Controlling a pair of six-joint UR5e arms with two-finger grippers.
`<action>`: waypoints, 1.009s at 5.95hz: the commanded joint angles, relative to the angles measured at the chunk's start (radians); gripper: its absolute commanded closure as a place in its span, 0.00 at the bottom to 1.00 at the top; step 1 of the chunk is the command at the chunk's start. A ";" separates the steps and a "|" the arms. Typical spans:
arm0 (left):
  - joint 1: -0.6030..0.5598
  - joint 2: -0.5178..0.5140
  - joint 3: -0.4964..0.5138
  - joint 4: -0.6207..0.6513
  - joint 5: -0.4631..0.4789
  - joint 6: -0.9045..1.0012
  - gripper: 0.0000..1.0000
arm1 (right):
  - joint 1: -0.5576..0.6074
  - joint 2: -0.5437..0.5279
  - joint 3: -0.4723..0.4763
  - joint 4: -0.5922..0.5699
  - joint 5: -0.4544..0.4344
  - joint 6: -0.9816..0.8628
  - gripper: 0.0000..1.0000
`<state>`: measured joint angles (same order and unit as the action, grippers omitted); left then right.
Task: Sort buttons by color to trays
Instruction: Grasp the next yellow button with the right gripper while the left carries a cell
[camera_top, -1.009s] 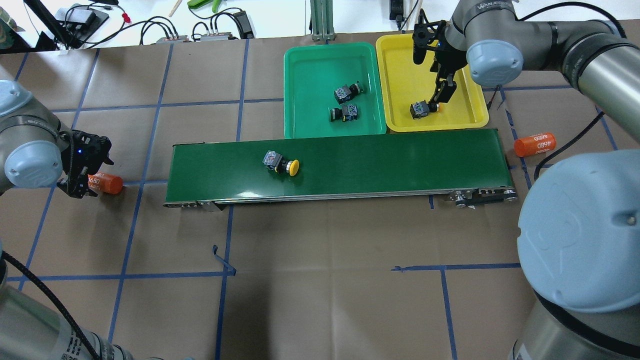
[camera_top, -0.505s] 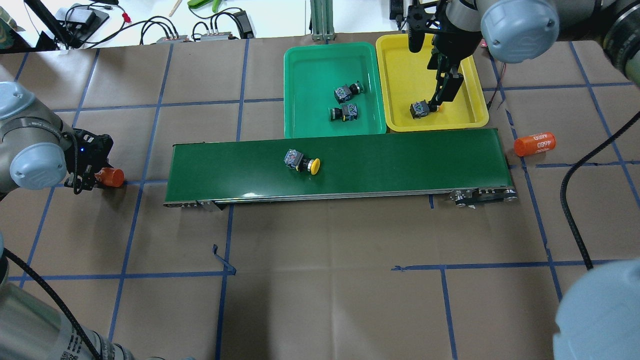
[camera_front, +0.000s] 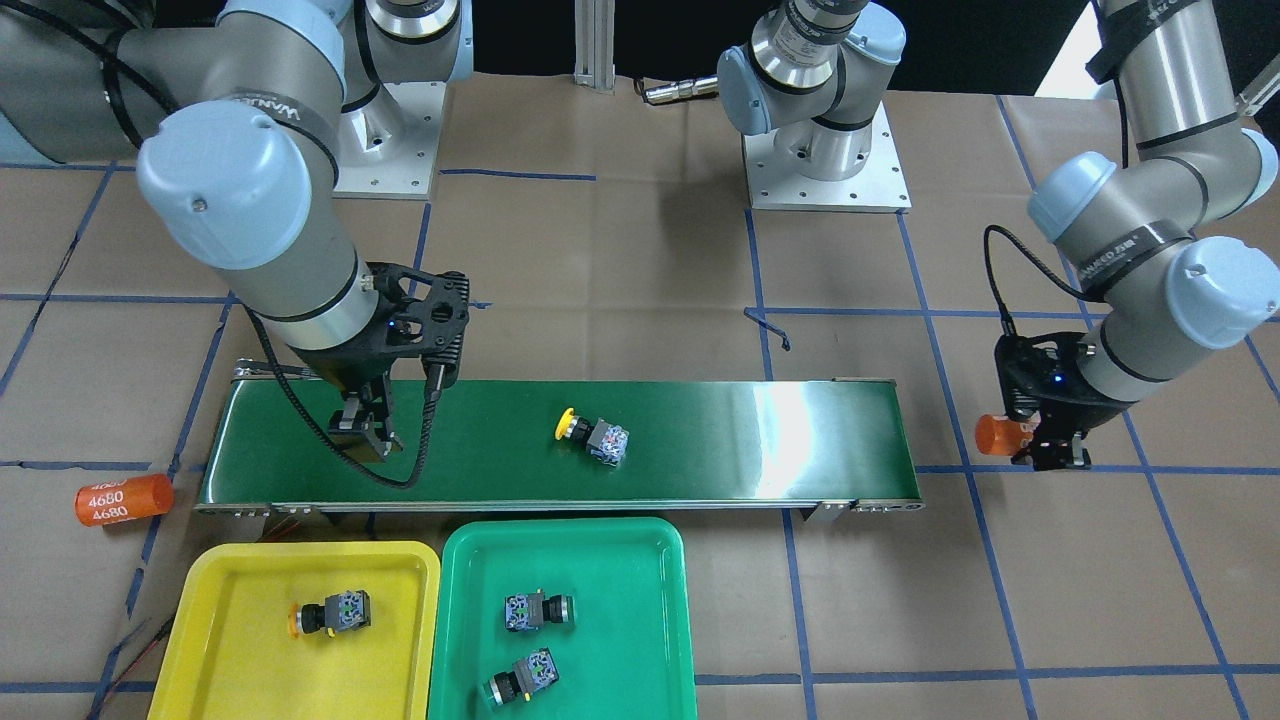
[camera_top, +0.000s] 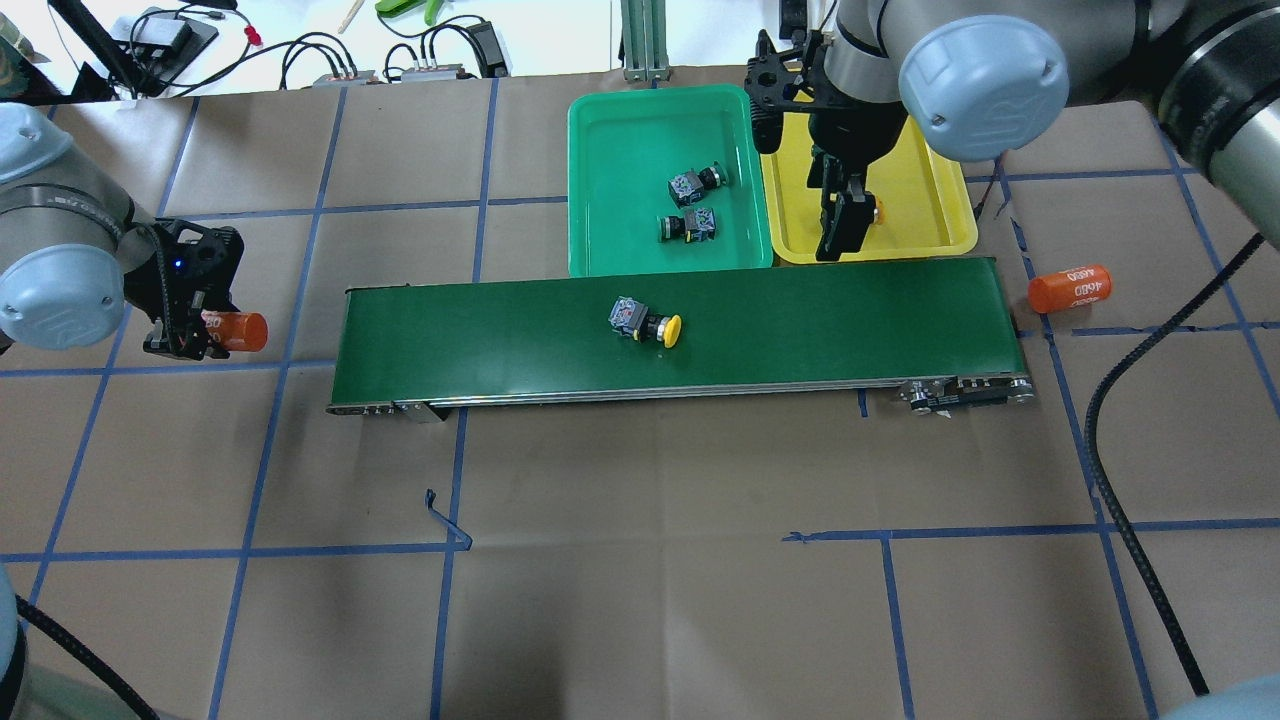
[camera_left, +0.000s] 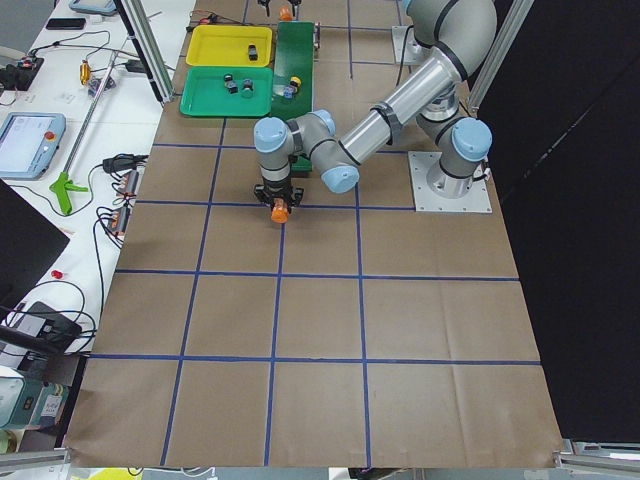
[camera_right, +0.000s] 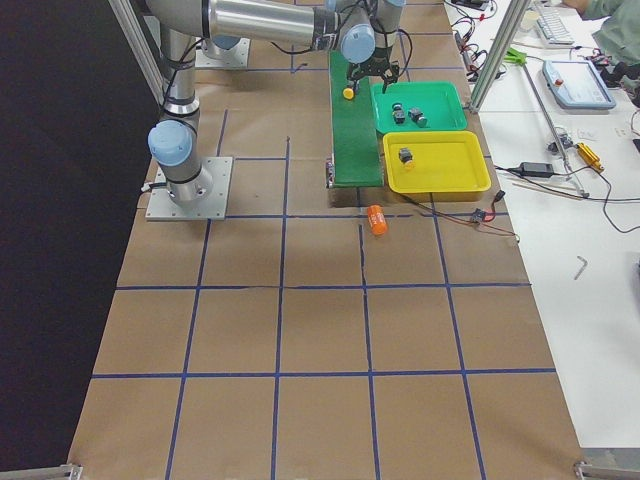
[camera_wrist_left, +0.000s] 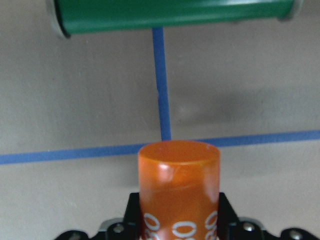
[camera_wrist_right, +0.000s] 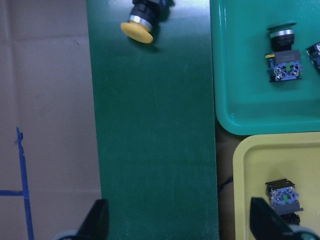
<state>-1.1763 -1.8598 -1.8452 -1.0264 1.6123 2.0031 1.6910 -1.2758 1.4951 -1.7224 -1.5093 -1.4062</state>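
Observation:
One yellow button (camera_top: 645, 322) lies on its side on the conveyor belt (camera_top: 800, 320); it also shows in the front view (camera_front: 592, 435) and the right wrist view (camera_wrist_right: 141, 22). A second yellow button (camera_front: 330, 613) lies in the yellow tray (camera_front: 240, 620). Two green buttons (camera_top: 697, 183) (camera_top: 688, 226) lie in the green tray (camera_top: 630, 140). My right gripper (camera_top: 838, 225) is open and empty, above the belt's end beside the yellow tray (camera_top: 920, 190). My left gripper (camera_top: 198, 335) is shut on an orange cylinder (camera_wrist_left: 178, 180) left of the belt.
A second orange cylinder marked 4680 (camera_top: 1070, 288) lies on the table beyond the belt's right end. The two trays stand side by side along the belt's far edge. Cables and tools lie past the table's far edge.
My right gripper has moved from over the yellow tray toward the belt, leaving the button in the tray. The yellow button on the belt has travelled right. My left gripper shifted slightly with the cylinder.

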 joint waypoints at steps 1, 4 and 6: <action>-0.202 0.027 -0.002 -0.023 -0.002 -0.276 1.00 | 0.085 0.012 0.086 -0.107 0.004 0.108 0.00; -0.356 0.004 -0.011 -0.011 0.003 -0.449 0.96 | 0.118 0.084 0.243 -0.441 0.035 0.242 0.00; -0.347 0.007 0.010 -0.023 0.003 -0.454 0.02 | 0.092 0.081 0.261 -0.454 0.018 0.192 0.00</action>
<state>-1.5273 -1.8544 -1.8481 -1.0414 1.6162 1.5555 1.7939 -1.1952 1.7481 -2.1653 -1.4836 -1.1894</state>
